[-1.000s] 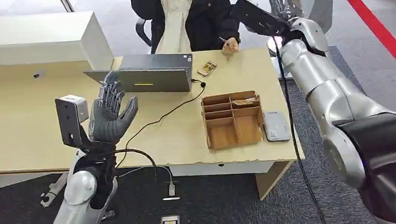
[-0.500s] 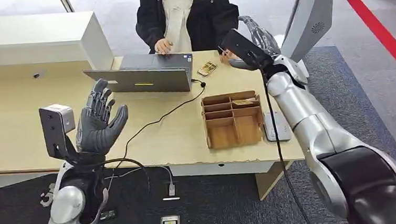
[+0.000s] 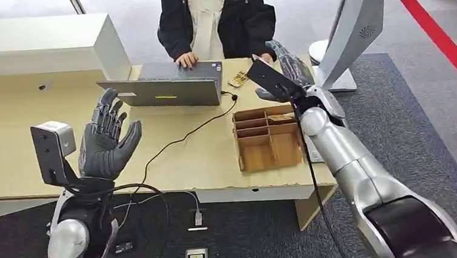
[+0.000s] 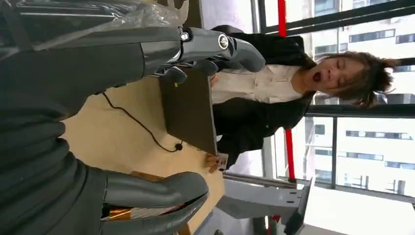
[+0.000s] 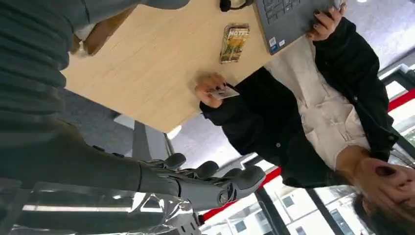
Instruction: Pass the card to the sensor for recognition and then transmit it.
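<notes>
Beyond the wooden organizer [image 3: 268, 137], at the desk's [image 3: 21, 155] far edge, the right hand [image 3: 286, 64] reaches out with fingers spread and holding nothing, near the person's hand [image 5: 211, 89] that pinches the card [image 5: 224, 92]. A black cable lies between the organizer and the laptop [image 3: 168, 84]. From the right wrist the card and a small packet [image 5: 234, 42] show clearly. The left hand [image 3: 108, 140] is raised in front of the desk, fingers apart, empty. Since a second ago the right arm has dropped lower, toward the desk.
</notes>
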You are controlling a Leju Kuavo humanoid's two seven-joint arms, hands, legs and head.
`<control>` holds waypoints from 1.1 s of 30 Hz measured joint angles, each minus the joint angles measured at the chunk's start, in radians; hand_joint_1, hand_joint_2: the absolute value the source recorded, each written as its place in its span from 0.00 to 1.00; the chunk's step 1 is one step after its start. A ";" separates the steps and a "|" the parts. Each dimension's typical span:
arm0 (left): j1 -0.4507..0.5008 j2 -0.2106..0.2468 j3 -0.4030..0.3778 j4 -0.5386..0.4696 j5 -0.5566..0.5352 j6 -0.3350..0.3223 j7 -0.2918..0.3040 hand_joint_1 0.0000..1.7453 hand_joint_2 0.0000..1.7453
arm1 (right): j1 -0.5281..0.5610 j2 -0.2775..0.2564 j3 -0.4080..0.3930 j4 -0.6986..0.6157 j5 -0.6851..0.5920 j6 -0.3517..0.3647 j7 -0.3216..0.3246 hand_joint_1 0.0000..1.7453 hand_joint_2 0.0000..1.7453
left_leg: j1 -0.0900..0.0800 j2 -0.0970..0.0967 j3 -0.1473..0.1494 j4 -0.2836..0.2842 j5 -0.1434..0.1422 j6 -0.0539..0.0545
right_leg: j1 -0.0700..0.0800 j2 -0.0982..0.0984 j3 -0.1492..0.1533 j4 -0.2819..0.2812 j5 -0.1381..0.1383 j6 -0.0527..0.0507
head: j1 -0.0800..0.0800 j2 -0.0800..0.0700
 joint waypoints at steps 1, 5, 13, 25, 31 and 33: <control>0.001 0.000 0.001 -0.005 -0.002 0.000 0.003 0.00 1.00 | 0.014 0.001 0.007 -0.013 0.000 0.000 0.004 0.00 1.00 | 0.000 0.000 0.000 0.000 0.000 0.000 | 0.000 0.000 0.000 0.000 0.000 0.000 | -0.001 0.000; 0.013 0.002 0.005 -0.027 -0.004 0.000 0.017 0.00 1.00 | 0.056 0.006 0.021 -0.054 -0.001 0.009 0.026 0.00 1.00 | 0.000 0.000 0.000 0.000 0.000 0.000 | 0.000 0.000 0.000 0.000 0.000 0.000 | -0.001 0.000; 0.018 0.005 0.003 -0.077 -0.006 0.002 0.067 0.00 1.00 | 0.190 0.013 0.079 -0.170 0.084 0.056 0.095 0.00 1.00 | 0.000 0.000 0.000 0.000 0.000 0.000 | 0.000 0.000 0.000 0.000 -0.001 0.000 | 0.000 0.000; 0.018 0.005 0.003 -0.093 -0.010 -0.006 0.066 0.00 1.00 | 0.239 0.018 0.116 -0.192 0.091 0.039 0.085 0.00 1.00 | 0.000 0.000 0.000 0.000 0.000 0.000 | 0.000 0.000 0.000 0.000 -0.001 0.000 | 0.000 0.000; 0.019 0.005 0.003 -0.097 -0.015 -0.009 0.068 0.00 1.00 | 0.240 0.016 0.116 -0.190 0.111 0.007 0.085 0.00 1.00 | 0.000 0.000 0.000 0.000 0.000 0.000 | 0.000 0.000 0.000 0.000 -0.001 0.000 | 0.000 0.000; 0.021 0.004 0.003 -0.100 -0.017 -0.016 0.068 0.00 1.00 | 0.240 0.014 0.116 -0.185 0.131 -0.029 0.082 0.00 1.00 | 0.000 0.000 0.000 0.000 -0.001 0.000 | 0.000 0.000 0.000 0.000 -0.001 0.000 | 0.000 0.000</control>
